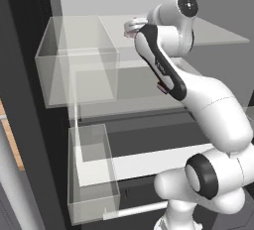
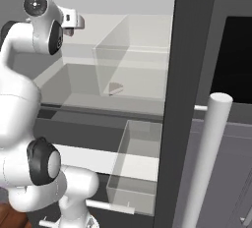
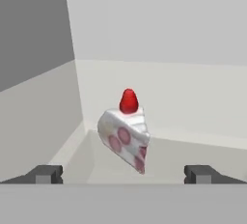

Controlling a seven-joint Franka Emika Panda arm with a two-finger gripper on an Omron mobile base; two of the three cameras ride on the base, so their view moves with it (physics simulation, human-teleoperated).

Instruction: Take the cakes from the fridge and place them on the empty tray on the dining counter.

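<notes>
White fridge walls [image 3: 159,20] close around the shelf where the white cake [image 3: 126,136] with its red berry stands, straight ahead of the pincer [image 3: 123,175] and centred between its fingers, not yet touched. The pincer is open, its two dark fingertips [image 3: 46,174] far apart on both sides of the slice. The corner of the fridge lies just behind and to the left of the cake. I judge that a push too far forward can knock the slice into this corner or tip it, and closing too high can pinch only the berry. In the left base view the arm [image 1: 208,105] passes close beside a clear bin [image 1: 77,65]; a wide swing when coming out can strike it.
</notes>
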